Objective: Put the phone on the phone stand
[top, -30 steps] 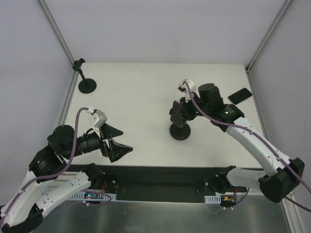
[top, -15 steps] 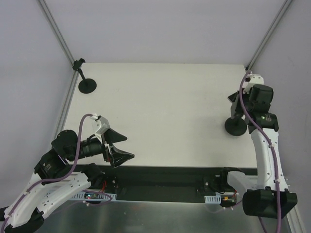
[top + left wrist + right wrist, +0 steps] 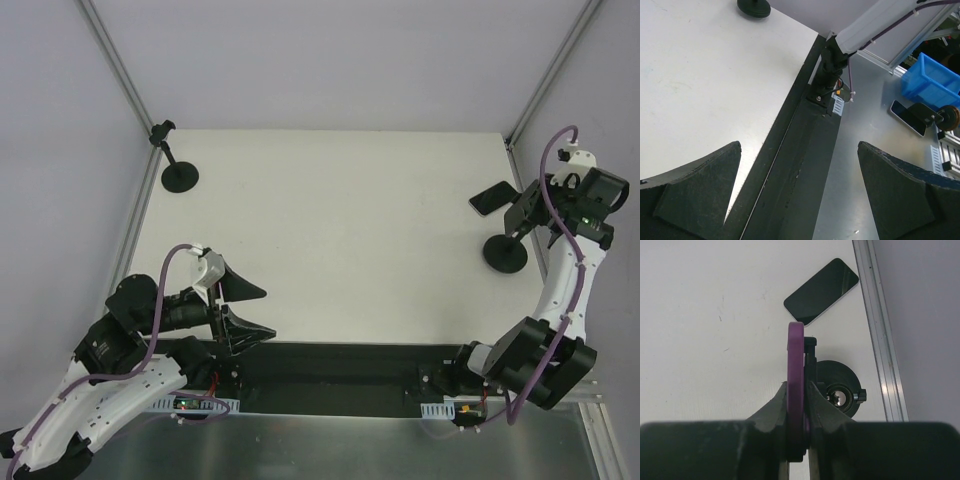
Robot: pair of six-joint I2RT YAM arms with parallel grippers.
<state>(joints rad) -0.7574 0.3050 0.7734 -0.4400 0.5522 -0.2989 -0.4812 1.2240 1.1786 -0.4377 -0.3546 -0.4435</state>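
The phone (image 3: 493,198) lies flat, screen up, near the far right corner of the counter (image 3: 330,230), where it also lay a second ago. The phone stand (image 3: 505,255) has changed place. It stood near the middle of the counter a second ago and now rests at the right edge, just on the near side of the phone and apart from it. The right hand (image 3: 527,212) has travelled with it. It is clenched on a thin purple piece at the stand's top, seen edge-on from the wrist, with a small black clip touching that piece. The left hand (image 3: 262,312) has barely moved near the near left edge, its jaws still spread wide and holding nothing. A second stand (image 3: 180,176) sits in the far left corner.
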